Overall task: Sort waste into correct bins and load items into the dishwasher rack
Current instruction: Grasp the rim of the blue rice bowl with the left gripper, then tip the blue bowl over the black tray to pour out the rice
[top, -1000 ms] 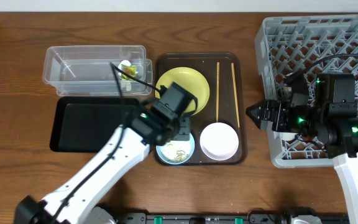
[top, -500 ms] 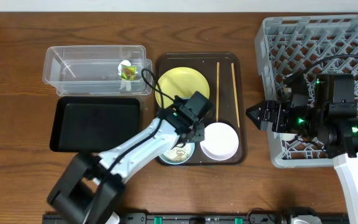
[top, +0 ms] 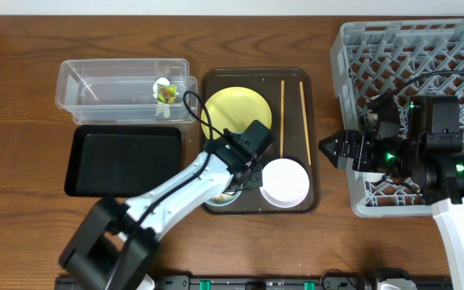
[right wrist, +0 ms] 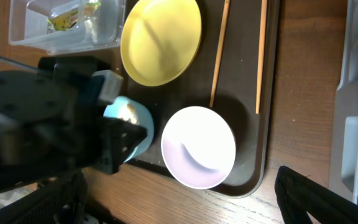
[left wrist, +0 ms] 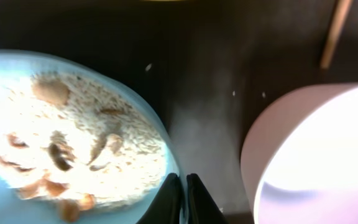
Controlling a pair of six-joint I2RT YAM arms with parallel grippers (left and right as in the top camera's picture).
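My left gripper [top: 238,180] [left wrist: 183,198] is shut on the right rim of the light-blue bowl [top: 225,197] [left wrist: 36,180], which holds rice grains and beige food bits [left wrist: 73,134] and sits on the brown serving tray [top: 316,173]. The white bowl [top: 284,183] [right wrist: 197,146] sits just right of it. The yellow plate [top: 230,111] and the chopsticks [top: 283,121] lie behind. The green-and-yellow wrapper [top: 166,92] lies in the clear tub [top: 95,84]. My right gripper [top: 333,150] [right wrist: 176,180] is open and empty beside the grey rack [top: 425,56].
The black tray [top: 119,161] lies in front of the clear tub, left of the serving tray. The rack fills the right side, with my right arm over its front left part. Bare wood lies along the table's front edge.
My left arm has swung right and down to the light-blue bowl, and its fingers now pinch the bowl's rim. The right arm has not moved.
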